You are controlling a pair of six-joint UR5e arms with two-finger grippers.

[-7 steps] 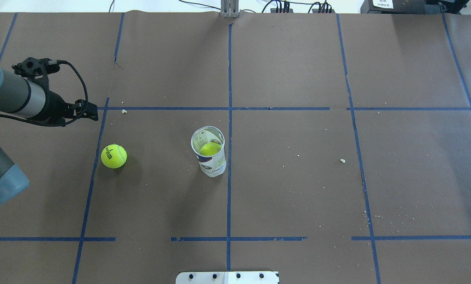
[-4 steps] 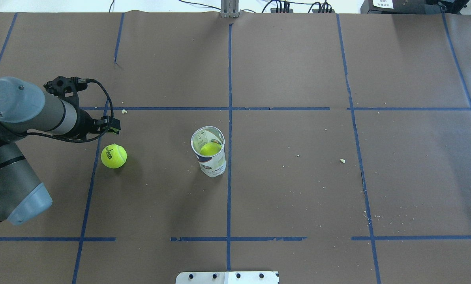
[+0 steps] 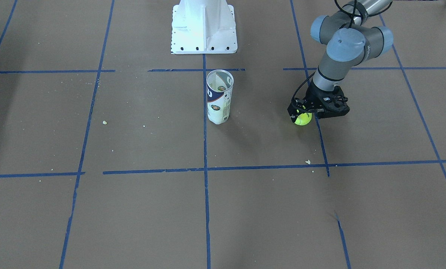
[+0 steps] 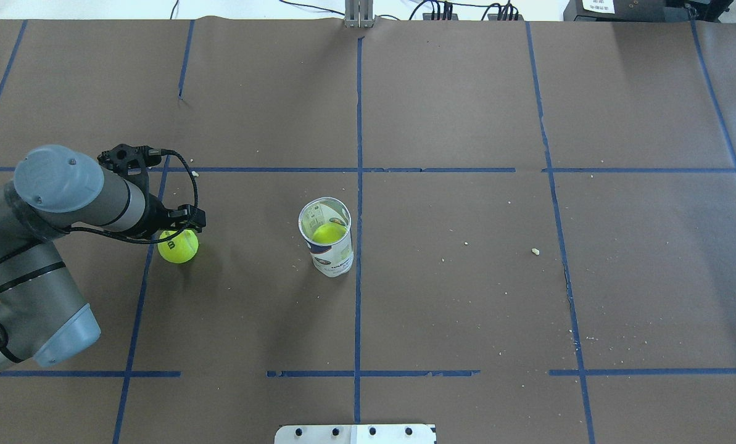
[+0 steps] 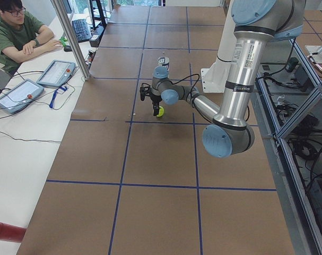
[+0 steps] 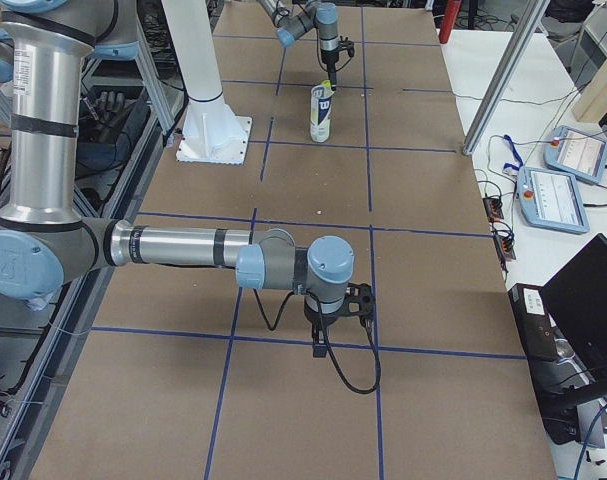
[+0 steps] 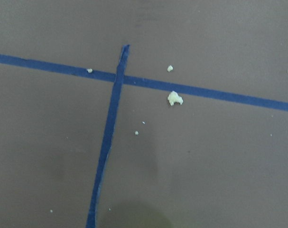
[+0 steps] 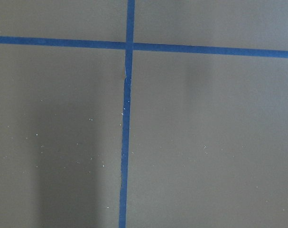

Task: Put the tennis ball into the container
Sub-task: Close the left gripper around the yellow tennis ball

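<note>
The tennis ball (image 4: 179,248) lies on the brown table left of centre, and its lower half shows in the front view (image 3: 302,119). My left gripper (image 4: 180,229) hangs right over it, fingers pointing down and open around the ball's top, while the ball rests on the table. The container (image 4: 327,242), a white and navy can, stands upright near the middle (image 3: 219,98) with a second yellow-green ball (image 4: 329,233) inside. My right gripper (image 6: 341,312) shows only in the exterior right view, low over the table far from both; it is open.
The white pedestal base (image 3: 204,26) stands behind the can on the robot's side. Blue tape lines cross the brown paper, and small crumbs (image 4: 535,251) are scattered about. An operator (image 5: 12,32) sits at a side table with tablets.
My left arm has swung in from the left edge, toward the can's side and nearer, until the gripper is over the ball. Ball and can have not moved.
</note>
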